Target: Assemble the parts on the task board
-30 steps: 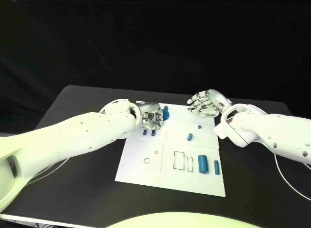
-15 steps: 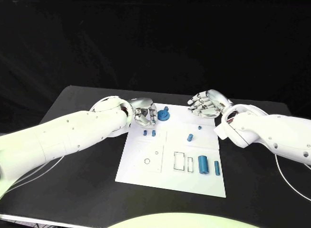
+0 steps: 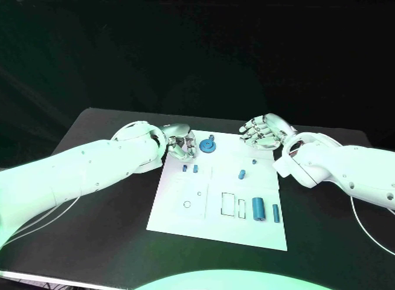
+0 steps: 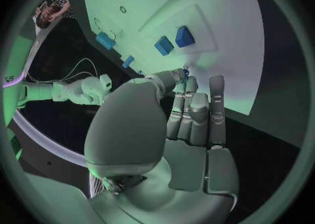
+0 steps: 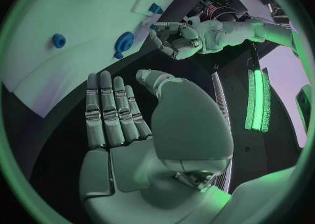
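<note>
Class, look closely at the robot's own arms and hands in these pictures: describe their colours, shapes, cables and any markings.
Both arms are smooth, rounded white shells dotted with small dark screw holes. Each ends in a silver metallic hand: the left hand and right hand have segmented fingers with ribbed, darker joints and a bulbous thumb base. Thin white cables trail from the arms across the black table. No lettering can be made out on them.

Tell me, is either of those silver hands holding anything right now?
No. The left hand hangs by the round blue part, fingers curled on nothing. The right hand is open and holds nothing.
</note>
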You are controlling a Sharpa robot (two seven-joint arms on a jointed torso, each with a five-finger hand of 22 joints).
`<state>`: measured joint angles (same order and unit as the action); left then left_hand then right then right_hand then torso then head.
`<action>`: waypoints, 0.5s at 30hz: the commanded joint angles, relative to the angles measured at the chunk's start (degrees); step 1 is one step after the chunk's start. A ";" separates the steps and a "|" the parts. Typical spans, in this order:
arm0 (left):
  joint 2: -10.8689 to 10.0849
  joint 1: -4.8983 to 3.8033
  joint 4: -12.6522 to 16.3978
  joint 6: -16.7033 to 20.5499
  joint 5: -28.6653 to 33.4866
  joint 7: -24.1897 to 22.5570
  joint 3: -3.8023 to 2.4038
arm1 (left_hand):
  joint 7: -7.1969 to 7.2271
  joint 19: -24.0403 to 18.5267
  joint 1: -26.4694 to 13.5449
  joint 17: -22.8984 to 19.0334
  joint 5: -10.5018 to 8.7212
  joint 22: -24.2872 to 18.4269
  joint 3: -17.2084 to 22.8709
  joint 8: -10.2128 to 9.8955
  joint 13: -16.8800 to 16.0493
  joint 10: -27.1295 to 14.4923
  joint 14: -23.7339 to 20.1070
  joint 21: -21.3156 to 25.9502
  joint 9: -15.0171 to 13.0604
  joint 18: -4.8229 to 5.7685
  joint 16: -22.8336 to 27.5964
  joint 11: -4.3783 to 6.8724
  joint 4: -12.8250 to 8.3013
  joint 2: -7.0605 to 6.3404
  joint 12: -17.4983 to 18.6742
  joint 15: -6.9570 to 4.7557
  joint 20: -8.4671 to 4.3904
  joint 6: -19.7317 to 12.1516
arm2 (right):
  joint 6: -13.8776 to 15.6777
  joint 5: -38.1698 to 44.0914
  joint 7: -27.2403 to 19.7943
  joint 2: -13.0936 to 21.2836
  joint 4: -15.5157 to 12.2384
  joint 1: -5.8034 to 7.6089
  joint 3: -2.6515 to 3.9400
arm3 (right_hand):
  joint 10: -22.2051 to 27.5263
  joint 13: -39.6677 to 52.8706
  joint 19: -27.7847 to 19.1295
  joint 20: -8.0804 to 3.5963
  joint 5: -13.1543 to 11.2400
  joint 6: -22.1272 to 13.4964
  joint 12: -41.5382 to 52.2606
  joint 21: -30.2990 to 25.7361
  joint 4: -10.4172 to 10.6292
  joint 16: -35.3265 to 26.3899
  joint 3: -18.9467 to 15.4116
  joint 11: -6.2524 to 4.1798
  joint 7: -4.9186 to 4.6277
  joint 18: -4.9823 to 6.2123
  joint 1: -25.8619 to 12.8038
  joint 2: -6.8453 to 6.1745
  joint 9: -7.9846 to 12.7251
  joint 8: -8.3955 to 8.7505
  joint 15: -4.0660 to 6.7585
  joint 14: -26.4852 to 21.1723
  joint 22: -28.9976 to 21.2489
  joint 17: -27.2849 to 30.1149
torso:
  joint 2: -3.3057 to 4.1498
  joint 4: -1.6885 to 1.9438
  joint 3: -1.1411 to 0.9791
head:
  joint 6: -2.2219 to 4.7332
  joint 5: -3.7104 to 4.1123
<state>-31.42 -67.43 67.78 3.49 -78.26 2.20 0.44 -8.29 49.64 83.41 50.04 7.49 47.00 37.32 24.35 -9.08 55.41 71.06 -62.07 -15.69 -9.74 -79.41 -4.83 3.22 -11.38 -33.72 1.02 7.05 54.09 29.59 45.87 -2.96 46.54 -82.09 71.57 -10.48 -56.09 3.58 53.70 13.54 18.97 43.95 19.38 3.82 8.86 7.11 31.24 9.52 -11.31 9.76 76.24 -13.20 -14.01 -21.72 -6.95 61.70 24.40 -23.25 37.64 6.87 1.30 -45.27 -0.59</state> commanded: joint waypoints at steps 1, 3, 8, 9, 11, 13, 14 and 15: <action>0.28 -0.07 -0.11 -1.53 0.15 0.31 -0.05 | -0.16 0.12 -0.49 -0.06 0.26 0.07 -0.03 -0.34 0.03 0.48 0.21 -0.34 -0.09 -0.81 -0.20 0.00 -0.29 -0.12 0.29 0.09 -0.20 0.08 | -0.72 0.16 -0.61 -0.03 -0.08 0.00 0.01 | -0.36 -0.05 -0.44 0.00 0.27 0.51 -0.20 -0.08 0.21 -0.21 0.25 -0.11 -1.62 0.55 -0.50 0.28 0.07 0.31 -0.15 -0.08 -0.09 0.05 | -0.01 -0.03 0.00 | -0.12 -0.13; 0.49 -0.07 -0.34 -1.70 0.12 0.31 -0.02 | -0.16 0.10 -0.49 0.05 0.26 0.07 -0.03 -0.35 0.03 0.50 0.26 -0.34 -0.12 -0.81 -0.23 -0.01 -0.31 -0.15 0.33 0.09 -0.20 0.12 | -0.71 0.16 -0.62 -0.05 -0.08 0.00 0.01 | -0.36 -0.05 -0.44 0.00 0.27 0.51 -0.20 -0.08 0.21 -0.21 0.25 -0.11 -1.62 0.55 -0.50 0.28 0.07 0.31 -0.15 -0.08 -0.09 0.05 | -0.01 -0.02 -0.01 | -0.12 -0.16; 1.21 -0.06 -1.23 -2.04 -0.10 0.23 0.19 | -0.16 0.09 -0.50 -0.02 0.25 0.07 -0.03 -0.38 0.03 0.52 0.22 -0.34 -0.14 -0.81 -0.21 -0.01 -0.33 -0.19 0.39 0.10 -0.19 0.15 | -0.70 0.16 -0.64 -0.14 -0.08 0.00 0.01 | -0.37 -0.05 -0.48 0.02 0.27 0.52 -0.28 -0.09 0.20 -0.25 0.23 -0.10 -1.62 0.54 -0.52 0.25 0.09 0.37 -0.17 -0.13 -0.14 0.09 | -0.01 -0.04 0.00 | -0.10 -0.26; 1.33 -0.05 -1.37 -2.09 -0.18 0.21 0.24 | -0.16 0.09 -0.50 -0.02 0.25 0.07 -0.03 -0.38 0.03 0.52 0.22 -0.34 -0.14 -0.81 -0.21 -0.01 -0.33 -0.19 0.39 0.10 -0.19 0.15 | -0.71 0.16 -0.64 -0.15 -0.08 0.00 0.01 | -0.37 -0.05 -0.48 0.02 0.27 0.52 -0.28 -0.09 0.20 -0.25 0.23 -0.10 -1.62 0.54 -0.52 0.25 0.09 0.37 -0.17 -0.13 -0.14 0.09 | 0.00 -0.05 0.00 | -0.12 -0.28; 1.64 -0.04 -1.74 -2.15 -0.34 0.16 0.34 | -0.17 0.08 -0.51 0.00 0.24 0.07 -0.04 -0.39 0.04 0.53 0.22 -0.33 -0.15 -0.81 -0.21 -0.02 -0.33 -0.21 0.41 0.10 -0.18 0.16 | -0.70 0.16 -0.64 -0.16 -0.08 0.00 0.01 | -0.37 -0.05 -0.48 0.02 0.27 0.52 -0.28 -0.09 0.20 -0.25 0.23 -0.10 -1.62 0.54 -0.52 0.25 0.09 0.37 -0.17 -0.13 -0.14 0.09 | 0.01 -0.06 0.01 | -0.12 -0.29; 1.80 -0.04 -1.93 -2.26 -0.43 0.18 0.40 | -0.18 0.07 -0.57 -0.04 0.21 0.07 -0.07 -0.43 0.04 0.55 0.20 -0.33 -0.18 -0.81 -0.20 -0.03 -0.33 -0.27 0.46 0.11 -0.17 0.17 | -0.70 0.16 -0.65 -0.17 -0.07 0.00 0.01 | -0.37 -0.05 -0.48 0.02 0.27 0.52 -0.28 -0.09 0.20 -0.25 0.23 -0.10 -1.62 0.54 -0.52 0.25 0.09 0.37 -0.17 -0.13 -0.14 0.09 | 0.01 -0.07 0.02 | -0.08 -0.29; 1.91 -0.04 -2.05 -2.37 -0.48 0.22 0.44 | -0.18 0.07 -0.57 -0.04 0.21 0.07 -0.07 -0.43 0.04 0.55 0.20 -0.33 -0.18 -0.81 -0.20 -0.03 -0.33 -0.27 0.46 0.11 -0.17 0.17 | -0.70 0.16 -0.65 -0.18 -0.07 0.00 0.01 | -0.37 -0.05 -0.48 0.02 0.27 0.52 -0.28 -0.09 0.20 -0.25 0.23 -0.10 -1.62 0.54 -0.52 0.25 0.09 0.37 -0.17 -0.13 -0.14 0.09 | 0.03 -0.08 0.03 | -0.03 -0.32; 2.03 -0.03 -2.18 -2.51 -0.55 0.29 0.50 | -0.19 0.05 -0.63 -0.08 0.18 0.07 -0.10 -0.47 0.04 0.57 0.18 -0.32 -0.20 -0.80 -0.19 -0.05 -0.31 -0.32 0.53 0.13 -0.16 0.19 | -0.68 0.16 -0.66 -0.18 -0.07 0.00 0.01 | -0.38 -0.04 -0.51 0.03 0.27 0.54 -0.33 -0.09 0.19 -0.28 0.23 -0.10 -1.62 0.54 -0.53 0.25 0.10 0.40 -0.18 -0.16 -0.17 0.12 | 0.02 -0.07 0.03 | 0.03 -0.39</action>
<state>-29.60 -67.42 65.66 2.21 -78.43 2.48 0.92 -8.29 49.64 83.18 50.05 7.49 46.99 37.31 24.12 -9.07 55.60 71.05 -62.06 -15.91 -9.74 -79.41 -5.03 3.23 -11.61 -33.45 1.02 7.06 54.08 29.58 45.86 -2.96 46.40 -82.08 71.58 -10.48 -56.09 3.58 53.70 13.54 18.97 43.95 19.38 3.82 8.86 7.11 31.24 9.52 -11.31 9.76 76.24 -13.20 -13.95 -21.72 -6.95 61.70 24.31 -23.18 37.63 6.81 1.30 -45.38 -0.89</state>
